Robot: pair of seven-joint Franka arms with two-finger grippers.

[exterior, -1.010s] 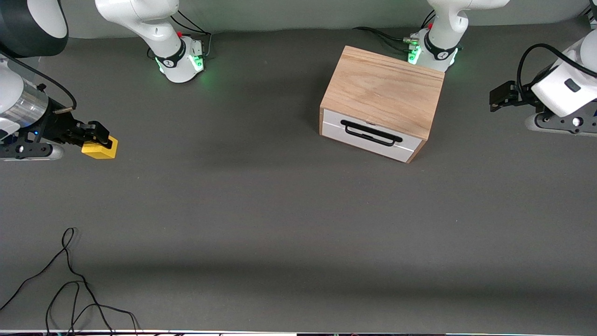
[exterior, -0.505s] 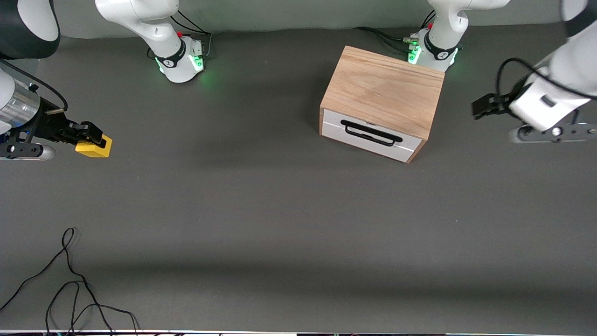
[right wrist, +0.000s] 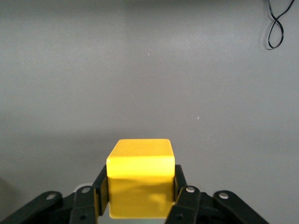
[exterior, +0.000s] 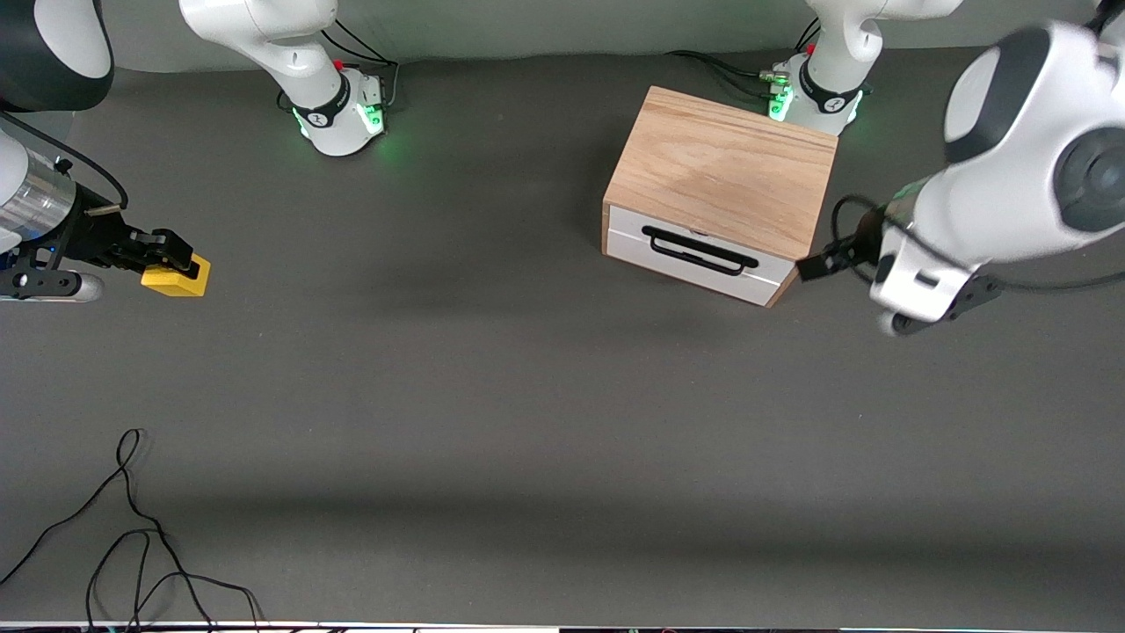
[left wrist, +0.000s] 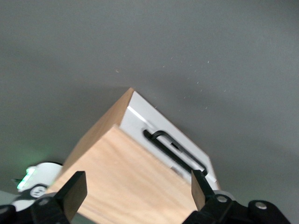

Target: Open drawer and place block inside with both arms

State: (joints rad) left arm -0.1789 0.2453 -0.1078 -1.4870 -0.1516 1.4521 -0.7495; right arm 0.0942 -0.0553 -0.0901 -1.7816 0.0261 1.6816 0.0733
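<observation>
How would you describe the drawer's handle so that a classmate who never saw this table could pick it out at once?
Find the light wood cabinet standing on the dark table toward the left arm's end. Its white drawer faces the front camera and is shut. The handle is the thin black wire bar across that white panel, the only black part on the cabinet.

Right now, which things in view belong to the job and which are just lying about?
Job:
- drawer, shut, in the wooden cabinet
- yellow block, held in the right gripper
- left gripper, open, beside the cabinet

Lying about:
- black cable on the table
</observation>
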